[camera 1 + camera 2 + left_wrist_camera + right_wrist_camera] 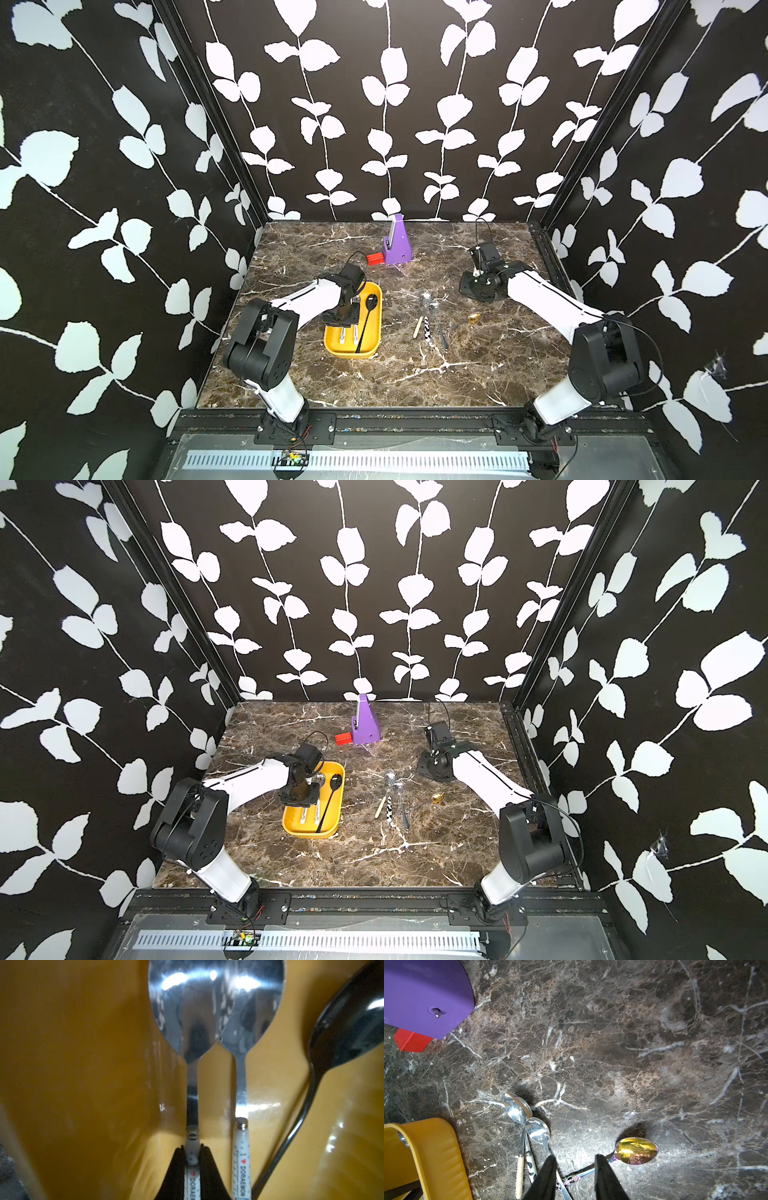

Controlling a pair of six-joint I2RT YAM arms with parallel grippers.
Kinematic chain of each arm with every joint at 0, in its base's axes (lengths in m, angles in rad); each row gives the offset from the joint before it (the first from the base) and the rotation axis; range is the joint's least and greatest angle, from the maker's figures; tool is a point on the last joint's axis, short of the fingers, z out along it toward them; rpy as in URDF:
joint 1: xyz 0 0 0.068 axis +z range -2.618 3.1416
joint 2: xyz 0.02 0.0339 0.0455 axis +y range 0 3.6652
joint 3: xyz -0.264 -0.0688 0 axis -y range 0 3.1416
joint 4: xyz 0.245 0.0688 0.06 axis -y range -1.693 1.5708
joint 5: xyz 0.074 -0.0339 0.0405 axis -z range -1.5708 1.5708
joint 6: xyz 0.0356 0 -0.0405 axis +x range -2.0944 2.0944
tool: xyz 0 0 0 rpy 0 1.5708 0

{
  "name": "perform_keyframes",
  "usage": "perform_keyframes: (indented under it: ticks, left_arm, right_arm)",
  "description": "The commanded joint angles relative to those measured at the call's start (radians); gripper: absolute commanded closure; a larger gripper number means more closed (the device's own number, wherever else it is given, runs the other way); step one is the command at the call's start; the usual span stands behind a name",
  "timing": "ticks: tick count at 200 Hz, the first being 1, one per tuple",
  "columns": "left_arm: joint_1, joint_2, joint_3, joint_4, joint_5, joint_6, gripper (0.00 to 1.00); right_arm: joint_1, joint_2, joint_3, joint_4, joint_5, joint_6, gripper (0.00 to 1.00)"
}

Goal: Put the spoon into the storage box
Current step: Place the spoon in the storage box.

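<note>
1. The storage box [351, 354], a shallow yellow plastic rectangular tray with rounded corners, is seen on the brown marble-patterned table [415, 374], on the left arm's side.
2. The left gripper [192, 1154] is lowered into the storage box. Its black fingers are pressed onto the white printed handle of a steel spoon [192, 1076], which is pinched just behind the metal collar.
3. The spoon is held lengthwise inside the box, its bowl overlapping that of a matching second white-handled spoon [241, 1142] just beside it. Contact with the box floor cannot be told.
4. A long black spoon [366, 318] is also noted in the box.
5. The right gripper [575, 1162] is held over the table, jaws partly spread, nothing gripped. The handle of a gold iridescent spoon [636, 1151] is seen beneath the gap.
6. A cream-handled spoon [519, 1174], a cow-patterned spoon [532, 1167] and an all-steel spoon [538, 1132] are bunched near the table's middle.
7. A purple wedge-shaped stand [397, 245] and a small red block [375, 259] are seen touching at the back.
</note>
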Motion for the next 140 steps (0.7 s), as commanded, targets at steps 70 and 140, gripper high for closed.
perform_keyframes:
  ticks: [70, 140]
  left_arm:
    - [0.011, -0.04, -0.019, -0.003, 0.004, 0.004, 0.77]
    - [0.011, -0.235, 0.102, -0.102, 0.042, 0.034, 0.56]
  right_arm:
    - [-0.002, 0.008, 0.023, -0.018, 0.006, -0.018, 0.66]
    - [0.055, 0.008, 0.024, -0.038, 0.043, -0.038, 0.64]
